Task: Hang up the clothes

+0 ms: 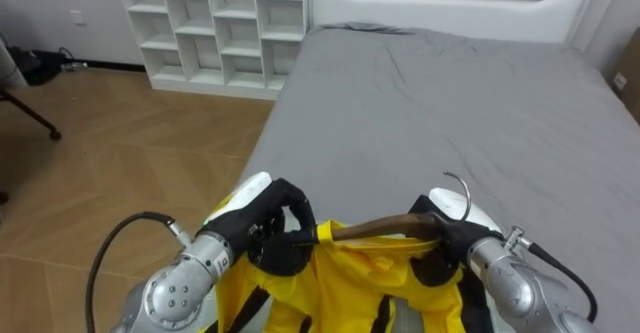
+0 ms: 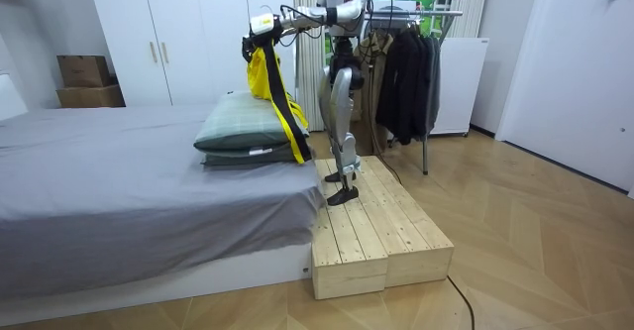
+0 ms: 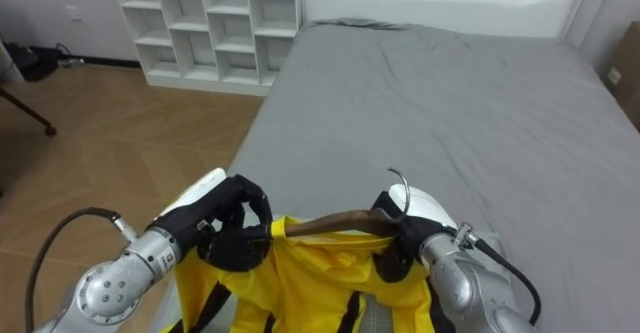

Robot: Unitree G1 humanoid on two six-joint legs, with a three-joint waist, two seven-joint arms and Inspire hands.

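I hold a yellow garment (image 1: pixel 350 283) with black stripes on a brown wooden hanger (image 1: pixel 385 228) in front of me, over the bed's near edge. My left hand (image 1: pixel 265 223) is shut on the hanger's left end, where the yellow cloth wraps it. At the other end my right hand (image 1: pixel 450 228) grips the hanger just under its metal hook (image 1: pixel 460 188). In the room view the garment (image 2: pixel 265 82) hangs down from my raised arms above the pillows (image 2: pixel 248 132). A clothes rack (image 2: pixel 406 62) with dark clothes stands behind me.
The grey bed (image 1: pixel 450 103) stretches ahead to a white headboard. A white cubby shelf (image 1: pixel 210 23) stands at the far left on wood floor. In the room view I stand on a low wooden platform (image 2: pixel 381 236) beside the bed.
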